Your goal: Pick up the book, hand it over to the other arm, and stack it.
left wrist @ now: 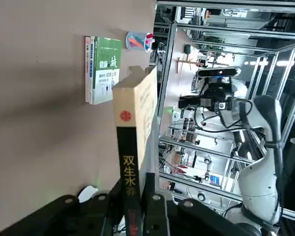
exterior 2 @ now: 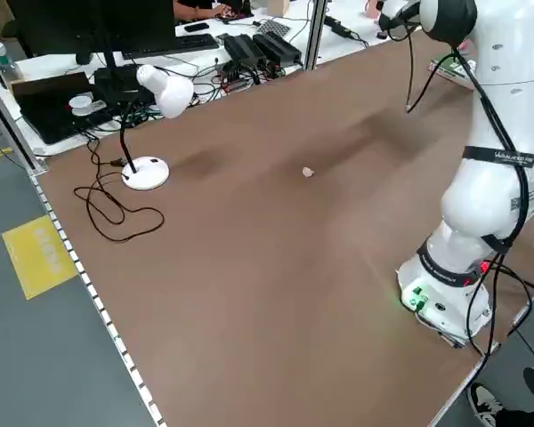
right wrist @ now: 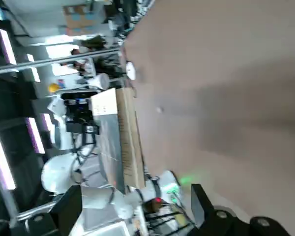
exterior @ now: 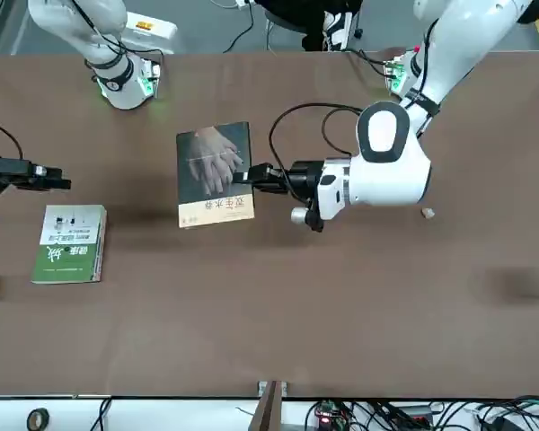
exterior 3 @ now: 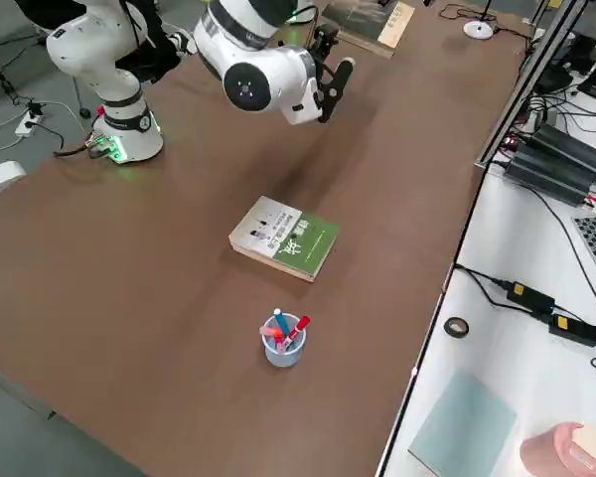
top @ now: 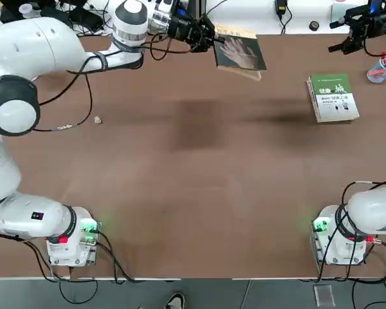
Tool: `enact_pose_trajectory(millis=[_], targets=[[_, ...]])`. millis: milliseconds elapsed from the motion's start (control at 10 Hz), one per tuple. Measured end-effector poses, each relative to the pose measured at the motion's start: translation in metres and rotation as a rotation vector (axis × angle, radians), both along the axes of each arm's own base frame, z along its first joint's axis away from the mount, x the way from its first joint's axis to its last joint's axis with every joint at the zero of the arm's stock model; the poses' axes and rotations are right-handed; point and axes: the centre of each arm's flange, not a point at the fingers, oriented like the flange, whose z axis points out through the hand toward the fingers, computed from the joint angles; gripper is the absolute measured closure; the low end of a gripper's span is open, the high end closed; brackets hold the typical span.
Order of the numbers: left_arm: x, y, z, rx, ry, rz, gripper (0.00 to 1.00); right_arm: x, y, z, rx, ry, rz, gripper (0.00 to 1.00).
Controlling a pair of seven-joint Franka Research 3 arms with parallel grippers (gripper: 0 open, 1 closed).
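Holding the book (exterior: 214, 174) by its spine edge, the left gripper (exterior: 251, 176) is clamped tight, carrying it level above the table (exterior: 287, 314). The book looks light and stiff, a smooth cover, so the free edge opposite is the place to take. The right gripper (exterior: 54, 182) waits wide open and empty, near the green book (exterior: 69, 242) (the likely stacking base), with bare room between.

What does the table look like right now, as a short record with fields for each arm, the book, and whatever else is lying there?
left arm: fingers shut on the book's edge, holding it above the table
book: dark cover, hand picture, off the table
right arm: gripper open, empty, near the green-and-white book
green-and-white book: flat on table
pen cup: upright near the green-and-white book
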Motion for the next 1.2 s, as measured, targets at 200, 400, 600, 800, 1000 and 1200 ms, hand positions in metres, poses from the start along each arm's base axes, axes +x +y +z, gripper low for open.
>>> enact_pose_trajectory(millis=[200, 400, 600, 800, 1000, 1200], targets=[[0.004, -0.002, 0.003, -0.011, -0.006, 0.001, 0.83, 0.001, 0.005, -0.013, 0.049, -0.013, -0.009, 0.03], [0.006, -0.009, 0.006, -0.026, -0.017, -0.004, 0.83, 0.005, 0.012, -0.028, 0.091, -0.016, -0.018, 0.03], [0.005, -0.019, 0.006, -0.041, -0.042, -0.022, 0.83, 0.010, 0.023, -0.042, 0.140, -0.019, -0.029, 0.03], [0.006, -0.026, 0.001, -0.056, -0.078, -0.039, 0.83, 0.015, 0.036, -0.051, 0.177, -0.014, -0.042, 0.03], [0.010, -0.026, -0.007, -0.064, -0.102, -0.047, 0.83, 0.019, 0.049, -0.058, 0.202, -0.014, -0.065, 0.03], [0.013, -0.026, -0.012, -0.067, -0.107, -0.047, 0.83, 0.022, 0.059, -0.060, 0.198, -0.020, -0.076, 0.03]])
